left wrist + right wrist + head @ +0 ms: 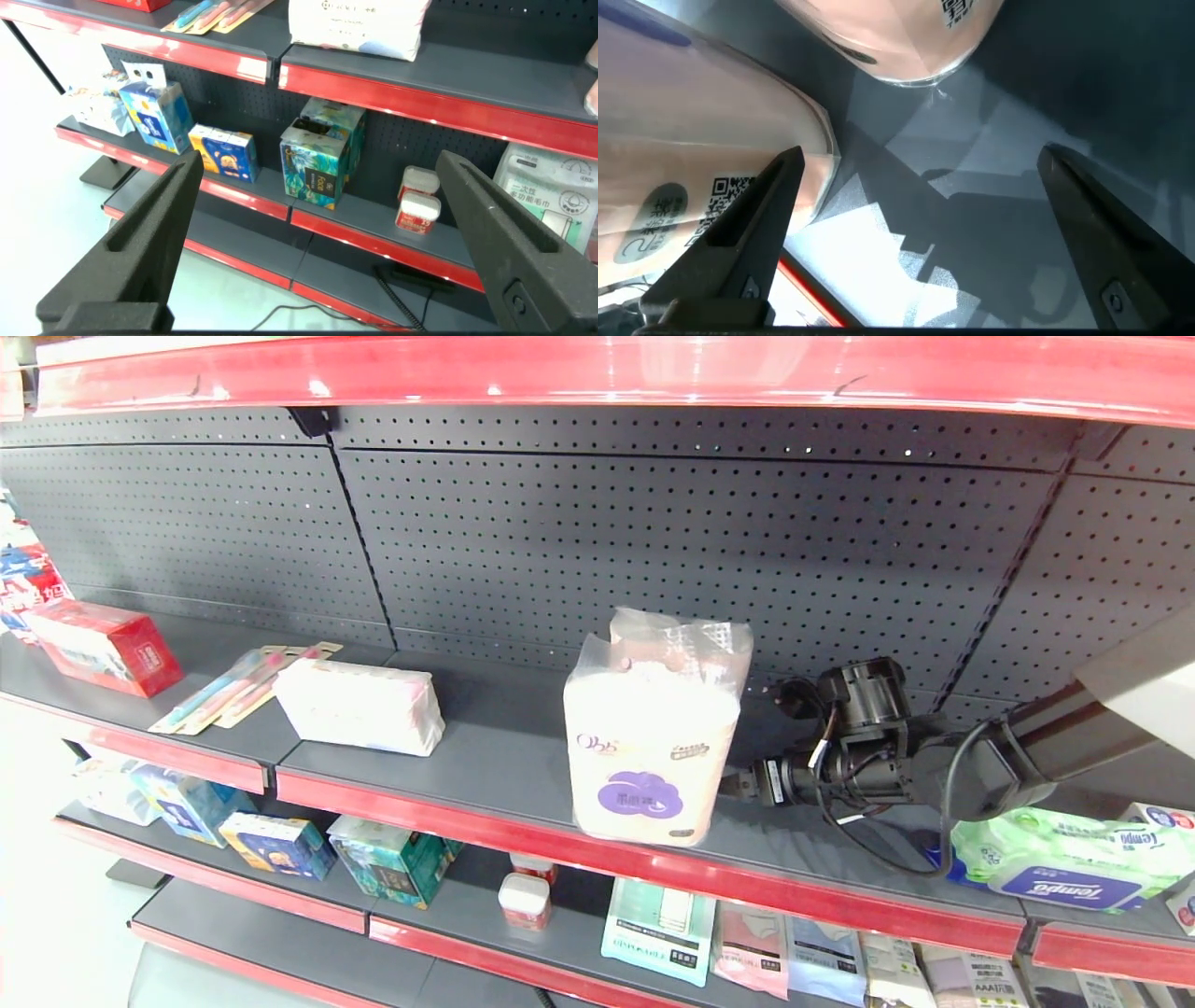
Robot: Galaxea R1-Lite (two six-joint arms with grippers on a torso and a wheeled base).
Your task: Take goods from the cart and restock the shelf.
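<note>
Nearest: right gripper [733, 786] was found spread open, empty, just right of toilet-roll pack [653, 737], low at its base | left gripper [316, 163] was held open, facing tiers below | tissue pack [359, 707] was laid well left | toilet-roll pack was stood upright at shelf [509, 756] front | wet wipes [1064, 859] were laid right, right gripper between.

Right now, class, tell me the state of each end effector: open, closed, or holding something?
Left end effector: open, holding nothing.
Right end effector: open, gripping nothing, beside the toilet roll pack.
</note>
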